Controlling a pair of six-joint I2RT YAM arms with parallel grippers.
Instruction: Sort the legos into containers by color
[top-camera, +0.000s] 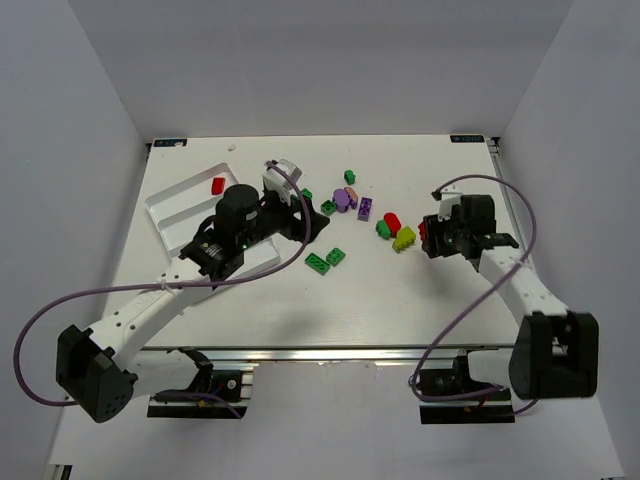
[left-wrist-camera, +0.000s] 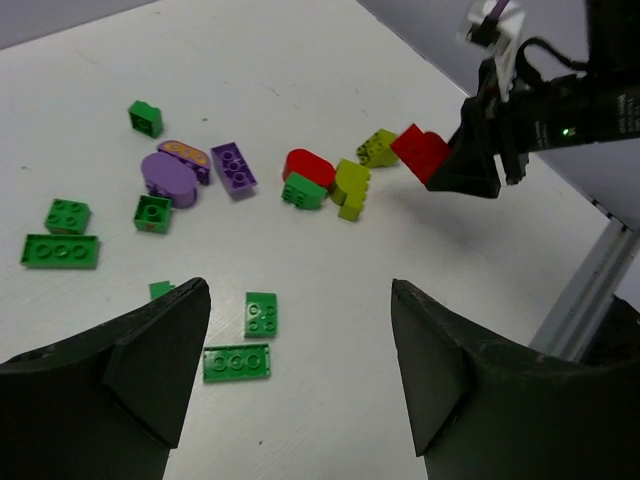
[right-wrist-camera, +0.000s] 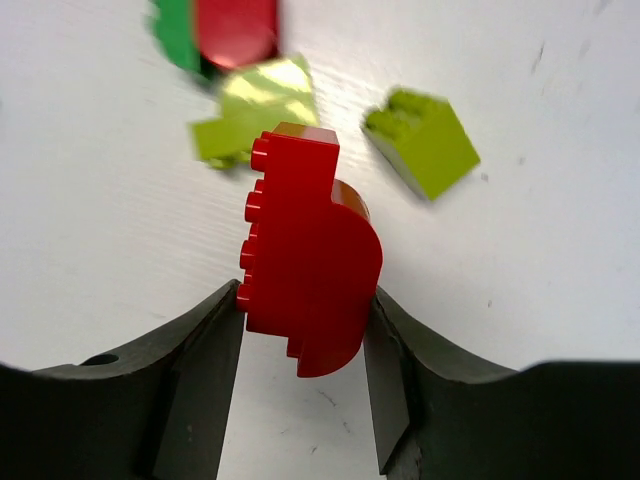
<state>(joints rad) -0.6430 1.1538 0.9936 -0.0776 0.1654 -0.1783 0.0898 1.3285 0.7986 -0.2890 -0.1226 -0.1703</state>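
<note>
At the right gripper (right-wrist-camera: 303, 335), fingers pinched a red rounded brick (right-wrist-camera: 310, 250) low — it could twist loose in transit; left gripper (left-wrist-camera: 300, 345) gaped empty.

White table (top-camera: 420, 300) carries a ridged white tray (top-camera: 178, 196) and scattered legos (top-camera: 318, 263)

Robotics lab cell: plain white walls (top-camera: 320, 60), white table (top-camera: 400, 300), 2 cabled robot arms (top-camera: 150, 300).
</note>
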